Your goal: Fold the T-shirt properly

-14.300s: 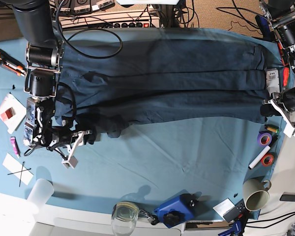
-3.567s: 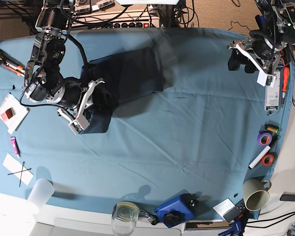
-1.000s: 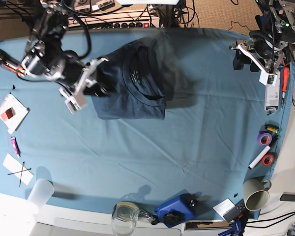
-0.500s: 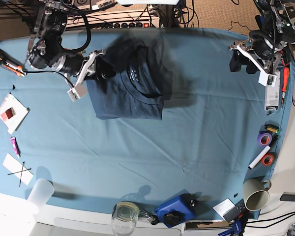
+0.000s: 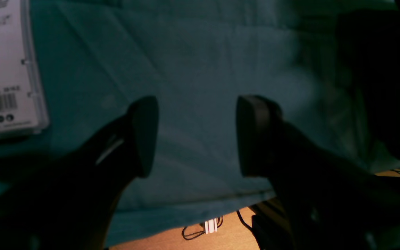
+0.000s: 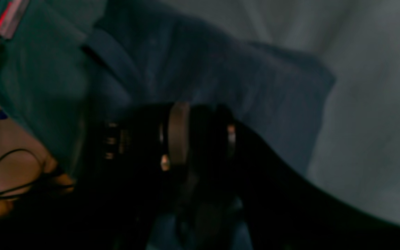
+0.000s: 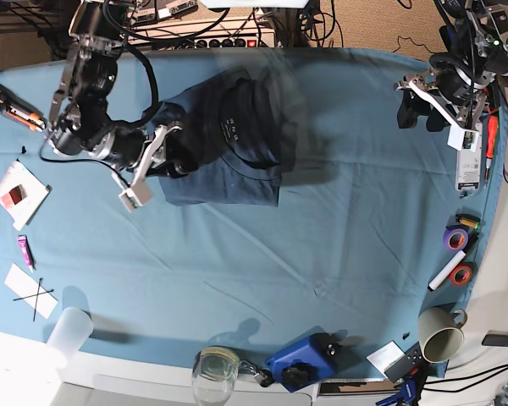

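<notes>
The dark navy T-shirt (image 7: 237, 144) lies folded into a small block on the teal tablecloth (image 7: 322, 237), far left of centre, its round collar (image 7: 237, 127) facing up. My right gripper (image 7: 171, 156) is at the shirt's left edge, part open above the cloth there, holding nothing. In the right wrist view the dark fingers (image 6: 186, 139) stand blurred in front of the navy T-shirt (image 6: 221, 69). My left gripper (image 7: 419, 110) hovers far off at the back right corner. It is open over bare tablecloth (image 5: 203, 62), its pads (image 5: 144, 135) wide apart with nothing between them.
A white packaged box (image 7: 467, 165) lies by the left gripper, also seen in the left wrist view (image 5: 2, 69). Tape rolls (image 7: 455, 238), a paper cup (image 7: 440, 334), a glass (image 7: 213, 368), a blue device (image 7: 300, 359), an orange cutter (image 7: 13, 103) and papers (image 7: 19, 190) line the edges.
My right gripper has moved up above the shirt's left edge. The left arm has also moved.
</notes>
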`<state>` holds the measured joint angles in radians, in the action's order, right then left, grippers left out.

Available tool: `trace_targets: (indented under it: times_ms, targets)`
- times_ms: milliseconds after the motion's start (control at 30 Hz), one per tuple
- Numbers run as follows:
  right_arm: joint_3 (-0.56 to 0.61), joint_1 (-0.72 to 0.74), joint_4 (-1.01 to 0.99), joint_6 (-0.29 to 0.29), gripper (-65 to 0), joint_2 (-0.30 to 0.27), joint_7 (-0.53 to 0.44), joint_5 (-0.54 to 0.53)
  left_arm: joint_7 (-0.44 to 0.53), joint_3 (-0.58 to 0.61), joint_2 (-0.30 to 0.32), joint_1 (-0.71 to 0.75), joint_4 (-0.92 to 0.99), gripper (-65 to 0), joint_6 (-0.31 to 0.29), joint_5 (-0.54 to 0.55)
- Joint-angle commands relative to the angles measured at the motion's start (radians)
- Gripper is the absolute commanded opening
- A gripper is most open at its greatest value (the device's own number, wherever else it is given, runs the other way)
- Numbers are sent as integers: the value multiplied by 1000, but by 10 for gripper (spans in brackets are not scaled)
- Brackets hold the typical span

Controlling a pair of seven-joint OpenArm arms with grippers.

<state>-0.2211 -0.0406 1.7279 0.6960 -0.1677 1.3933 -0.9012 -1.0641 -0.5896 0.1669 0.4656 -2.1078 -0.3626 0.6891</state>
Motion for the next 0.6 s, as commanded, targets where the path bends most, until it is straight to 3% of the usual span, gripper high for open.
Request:
trace_targets:
  times_ms: [0,267,400,467,567]
  targets:
    - [5,22,-27,2,-512,-7,-16,-13,18,-3,8,0,-14,-294,-1,10]
    - [30,49,-237,2,-512,-10,-1,-19,18,-3,8,0,-14,-294,-1,10]
    - [28,55,-192,-36,-513,-28,3,-155,14,-3,11,0,-15,-296,-1,10]
    - [14,54,-125,-35,-546,-29,3,-174,14,-3,13,0,-15,-331,0,10]
    - [-18,53,10,-35,-599,-29,3,-175,10,-3,13,0,-15,-453,0,11]
